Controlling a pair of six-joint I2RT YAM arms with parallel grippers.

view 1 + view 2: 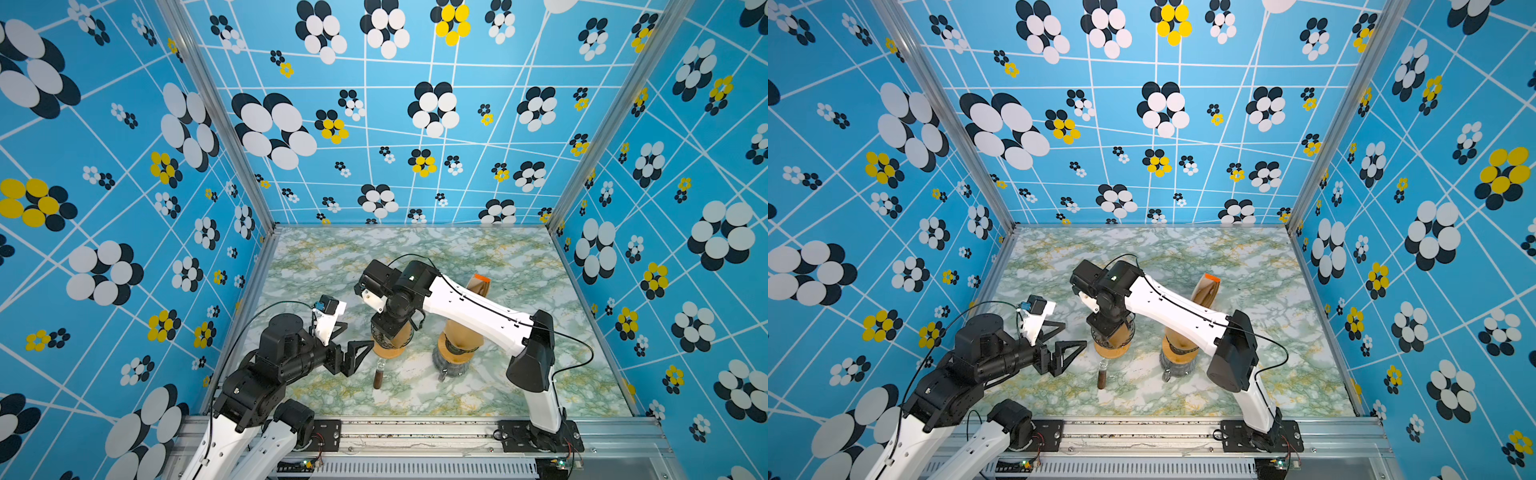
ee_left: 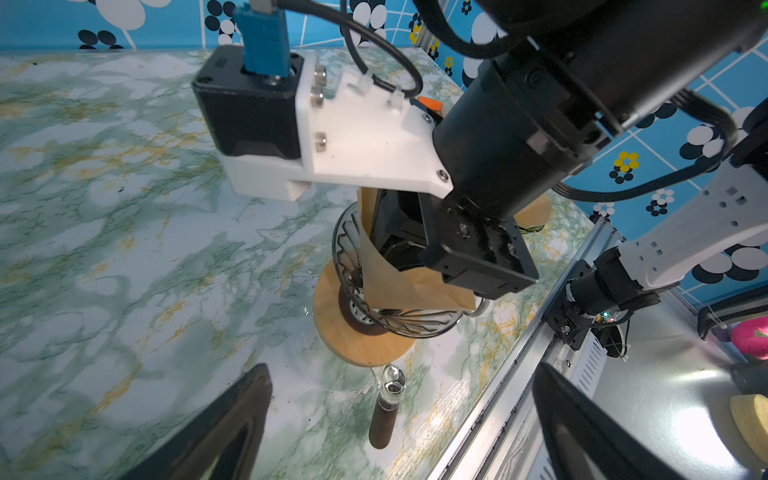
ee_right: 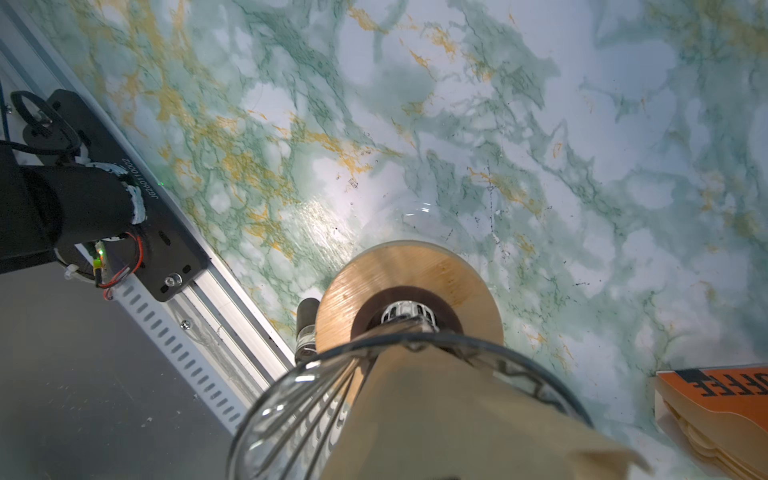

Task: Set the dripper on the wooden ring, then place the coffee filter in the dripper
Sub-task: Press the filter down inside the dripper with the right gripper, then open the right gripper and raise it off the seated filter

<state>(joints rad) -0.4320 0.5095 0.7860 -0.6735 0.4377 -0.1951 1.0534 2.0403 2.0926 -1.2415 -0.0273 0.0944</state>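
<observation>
Where right arm (image 1: pixel 465 307) covers dripper (image 1: pixel 388 353), filter pack (image 1: pixel 480 286) behind, left gripper (image 1: pixel 360 333) beside.

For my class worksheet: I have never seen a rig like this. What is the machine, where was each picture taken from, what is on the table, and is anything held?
Two robot arms stand at a marble-patterned table. Two pictures look down from overhead, side by side; the other two come from a camera on each arm's wrist. On the table are a glass dripper on a wooden disc, with a brown paper coffee filter in it, and an orange-topped packet of filters. The right hand, closed, reaches down inside the filter; whether it pinches the paper is hidden. The left hand hovers beside, open and empty.
</observation>
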